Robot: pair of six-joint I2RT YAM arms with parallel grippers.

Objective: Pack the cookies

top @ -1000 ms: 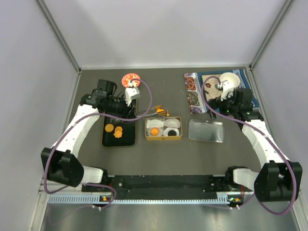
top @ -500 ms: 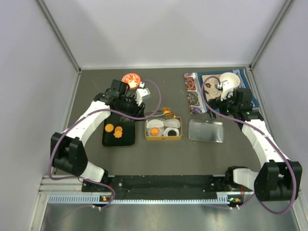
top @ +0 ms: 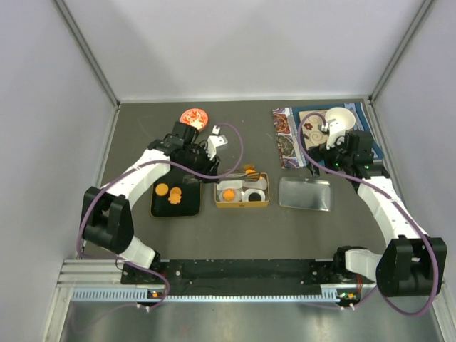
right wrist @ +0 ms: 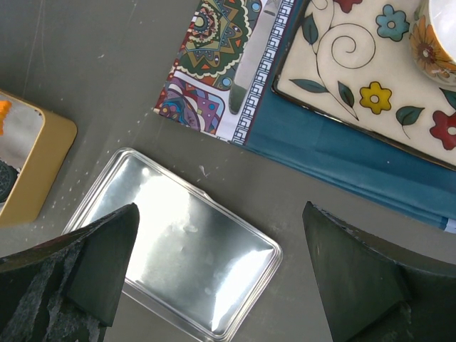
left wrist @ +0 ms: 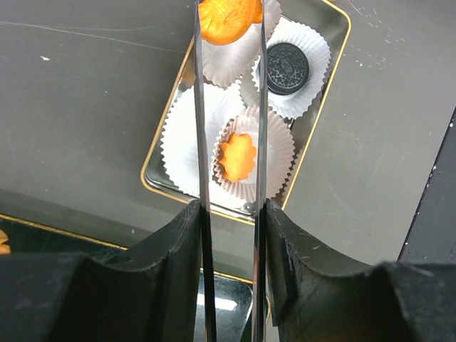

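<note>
The left arm has swung off the black tray [top: 174,209] at lower left of the overhead view and now reaches across to the gold-rimmed tin [top: 242,205] at mid-frame, while the right arm has not shifted. The left tool [top: 216,177] is clamped on an orange cookie [left wrist: 229,18], held above the tin's far end at the top of the left wrist view.

Packing looks partly done. One flower-shaped cookie [left wrist: 236,155] already sits in a white paper cup [left wrist: 184,132] in the tin, and a dark round biscuit [left wrist: 287,68] fills another. The gripped piece is not yet set down. At least two more cookies [top: 169,191] wait on the tray. The silver lid [right wrist: 187,260] lies on the counter [top: 285,235] just beside the tin, so closing appears to be left as well. The right tool [right wrist: 221,278] hangs above that lid with its jaws spread wide and nothing between them.

The tips of the left tongs run out of the top of the wrist view, cutting off part of the held cookie. Which cup it hangs over cannot be told. From overhead the tray pieces are a round cookie and a flower-shaped one.
</note>
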